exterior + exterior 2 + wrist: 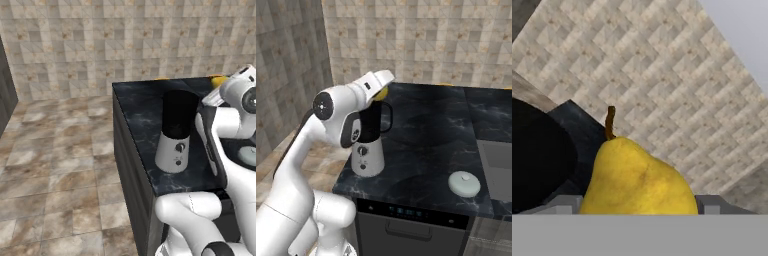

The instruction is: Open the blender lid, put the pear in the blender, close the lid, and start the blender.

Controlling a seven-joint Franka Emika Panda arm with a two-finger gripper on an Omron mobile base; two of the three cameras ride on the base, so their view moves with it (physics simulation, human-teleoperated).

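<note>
The blender (pixel 176 132) (pixel 370 140) stands near the counter's left front corner, with its dark jar open at the top. The blender lid (pixel 464 184) (pixel 248 156) lies off the jar on the counter, to the right near the front edge. My gripper (pixel 637 202) is shut on the yellow pear (pixel 639 175), whose brown stem points up between the fingertips (pixel 562 204). The held pear (pixel 381 93) (pixel 217 80) hangs just above rim height to the right of the jar. In the hand view the jar's dark mouth (pixel 537 160) lies to the pear's left.
The dark marble counter (pixel 426 130) (pixel 140 100) ends in a sharp left edge with tiled floor (pixel 55 165) beyond. A grey recessed basin (pixel 498 165) sits at the right. A tiled wall (pixel 421 40) runs behind the counter.
</note>
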